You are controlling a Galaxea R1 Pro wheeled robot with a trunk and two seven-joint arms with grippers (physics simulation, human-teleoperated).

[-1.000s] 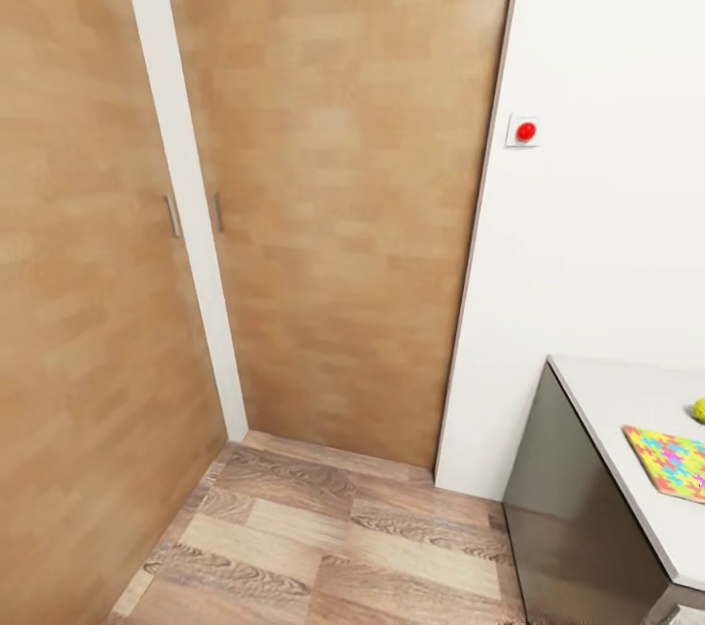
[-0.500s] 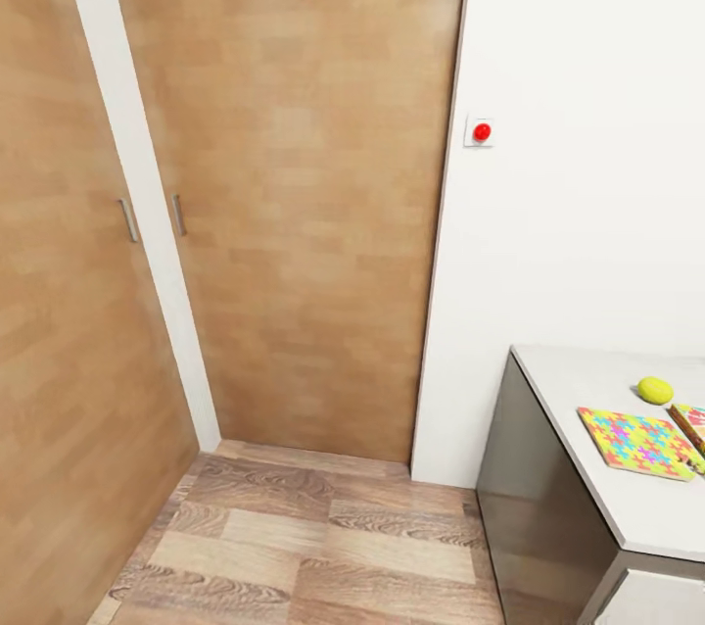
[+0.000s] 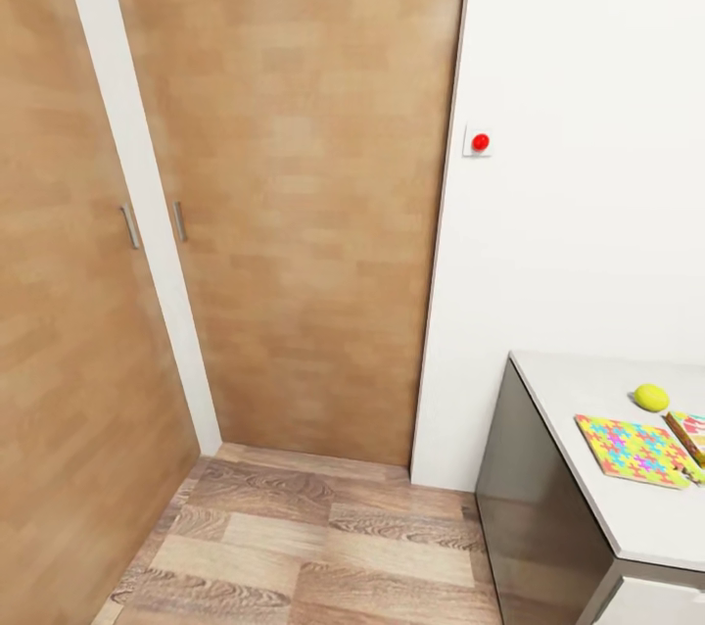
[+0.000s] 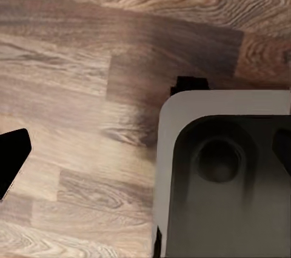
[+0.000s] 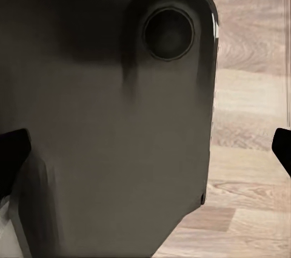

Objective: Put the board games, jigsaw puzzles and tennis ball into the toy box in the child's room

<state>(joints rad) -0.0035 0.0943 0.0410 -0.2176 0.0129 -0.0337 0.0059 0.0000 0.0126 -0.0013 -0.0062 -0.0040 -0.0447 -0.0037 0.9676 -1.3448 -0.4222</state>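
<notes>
A dark grey, round-cornered base shell (image 5: 109,118) with a pale rim and a circular recess (image 5: 168,33) is being shown above the plank floor (image 4: 66,88).

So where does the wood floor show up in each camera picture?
Head view: the floor runs along the bottom, below the wooden doors.
Left wrist view: floor lies beside the robot's grey base.
Right wrist view: floor lies beside that base.
Shared landmark: the plank floor itself.

The counter (image 3: 627,507) at right carries a ball (image 3: 650,397) at the far side, a puzzle (image 3: 634,450) nearer, and another flat piece (image 3: 691,433) just right.
</notes>
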